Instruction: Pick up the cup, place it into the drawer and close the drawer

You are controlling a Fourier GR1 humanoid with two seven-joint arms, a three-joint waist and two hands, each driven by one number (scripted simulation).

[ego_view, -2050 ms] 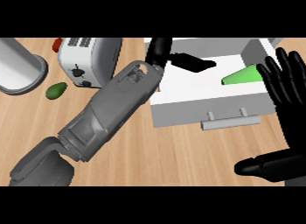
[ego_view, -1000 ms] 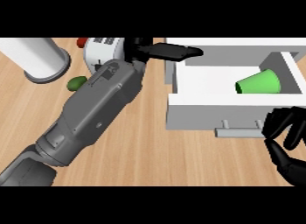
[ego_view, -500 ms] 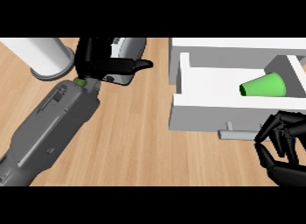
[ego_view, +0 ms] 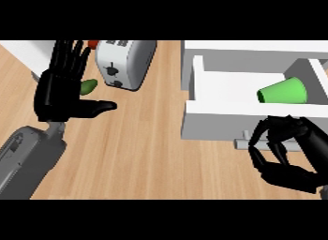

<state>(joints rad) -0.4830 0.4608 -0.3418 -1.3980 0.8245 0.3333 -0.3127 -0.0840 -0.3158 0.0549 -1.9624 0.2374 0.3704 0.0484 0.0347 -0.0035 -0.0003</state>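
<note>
Cup [ego_view: 283,91] lies on its side inside the open drawer [ego_view: 215,125], a light, rigid, smooth cone, best taken round its wide rim if moved. Right hand [ego_view: 291,154] sits curled and empty just in front of the drawer's handle [ego_view: 241,142]. Left hand [ego_view: 63,89] rests with fingers straight over the table [ego_view: 146,154], near the toaster [ego_view: 125,63]; room behind the drawer front looks free.

Green cup [ego_view: 283,91] sideways in open drawer [ego_view: 215,123]
</note>
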